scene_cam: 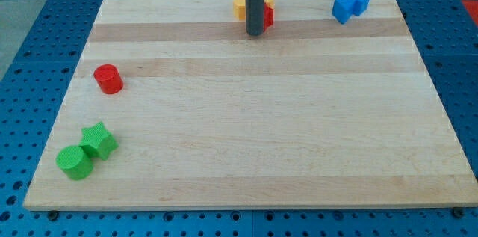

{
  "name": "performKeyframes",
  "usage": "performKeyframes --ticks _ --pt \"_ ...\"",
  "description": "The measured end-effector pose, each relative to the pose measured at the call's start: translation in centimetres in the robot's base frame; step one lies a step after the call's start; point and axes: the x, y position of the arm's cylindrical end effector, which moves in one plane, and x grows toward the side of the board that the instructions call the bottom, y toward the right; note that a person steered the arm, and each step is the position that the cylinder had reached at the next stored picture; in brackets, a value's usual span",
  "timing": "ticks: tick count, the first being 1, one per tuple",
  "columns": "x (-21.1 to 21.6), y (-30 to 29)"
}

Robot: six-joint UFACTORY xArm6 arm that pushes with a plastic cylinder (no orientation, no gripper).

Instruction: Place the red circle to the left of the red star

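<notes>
The red circle [108,78] is a short red cylinder near the board's left edge, a little above mid-height. The red star [267,17] is at the top centre, mostly hidden behind the rod, only its right side showing. My tip [255,34] rests on the board just in front of the red star, at its lower left, far to the right of the red circle.
A yellow block [240,5] sits at the top centre behind the rod, touching the red star. Two blue blocks [351,5] lie at the top right. A green star [98,140] and a green circle [75,162] lie at the bottom left. The wooden board [246,117] lies on a blue perforated table.
</notes>
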Motion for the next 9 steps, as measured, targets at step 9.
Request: performKeyframes --ticks 9 --pt "14.5 -27.7"
